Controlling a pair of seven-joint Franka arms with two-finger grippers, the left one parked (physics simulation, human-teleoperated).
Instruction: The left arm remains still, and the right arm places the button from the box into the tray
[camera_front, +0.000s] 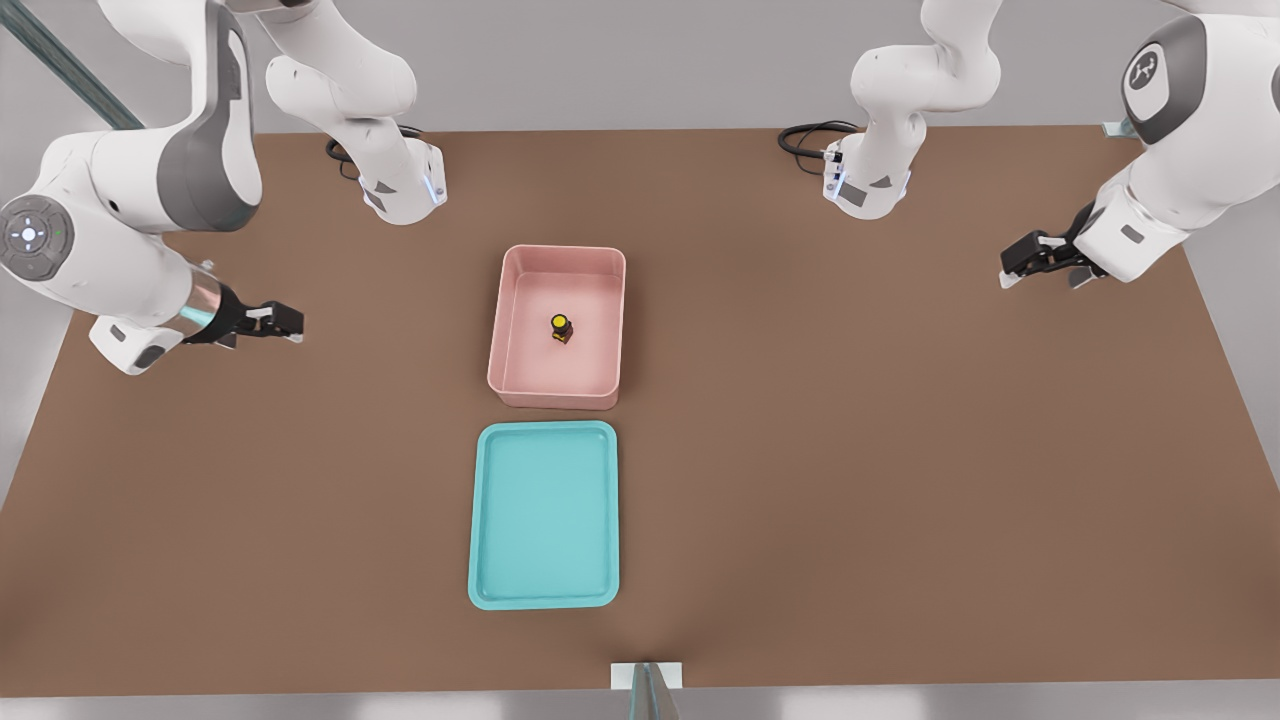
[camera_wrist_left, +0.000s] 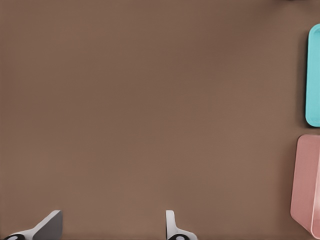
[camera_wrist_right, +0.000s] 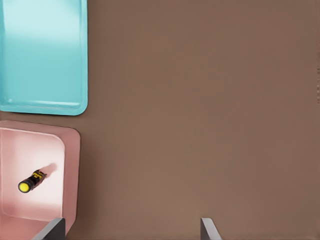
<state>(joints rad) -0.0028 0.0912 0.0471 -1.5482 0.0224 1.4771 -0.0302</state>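
Observation:
The button (camera_front: 561, 328), yellow-topped on a black body, sits near the middle of the pink box (camera_front: 585, 355). In the right wrist view the button (camera_wrist_right: 31, 181) lies inside the box (camera_wrist_right: 71, 170). The turquoise tray (camera_front: 545, 520) lies just in front of the box with nothing in it, and the wrist view shows the same tray (camera_wrist_right: 42, 55) beside the box. My gripper (camera_front: 294, 322) hovers over bare table at the front view's left, well away from the box. It is open, with its fingertips (camera_wrist_right: 51, 229) spread wide and nothing between them.
Both arm bases (camera_front: 400, 185) (camera_front: 868, 180) stand at the table's back edge with black cables beside them. The parked arm's gripper (camera_front: 1030, 260) hangs at the front view's right. A small white bracket (camera_front: 646, 676) sits at the table's front edge.

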